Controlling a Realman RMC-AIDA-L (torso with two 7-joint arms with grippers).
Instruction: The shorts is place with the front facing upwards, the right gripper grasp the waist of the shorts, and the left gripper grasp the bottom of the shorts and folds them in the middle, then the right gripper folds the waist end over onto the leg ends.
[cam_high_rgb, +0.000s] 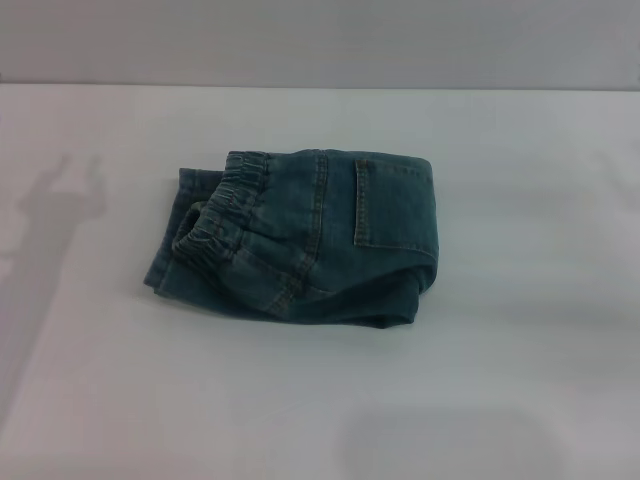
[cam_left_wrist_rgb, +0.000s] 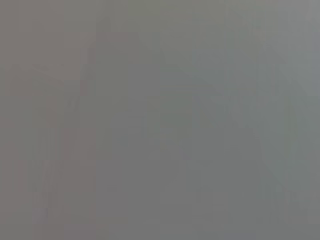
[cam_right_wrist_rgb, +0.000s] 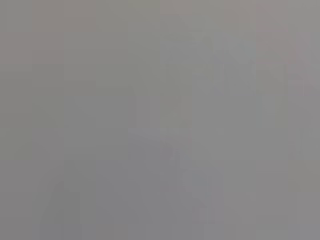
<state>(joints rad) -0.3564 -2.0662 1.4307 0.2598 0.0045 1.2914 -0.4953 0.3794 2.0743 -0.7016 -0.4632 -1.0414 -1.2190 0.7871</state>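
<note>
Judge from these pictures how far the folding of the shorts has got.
Both folds look done: the shorts lie as a compact bundle on the table, the waist brought over onto the layers beneath. Neither gripper is in view, so nothing is in hand. Nothing appears left.

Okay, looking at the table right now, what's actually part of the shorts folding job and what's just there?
Part of the job:
- denim shorts, lying folded on the table
- elastic waist, on the robot's left side of the bundle
- back pocket, facing up

Just there:
- white table
- grey wall behind it

Neither gripper shows in any view.
</note>
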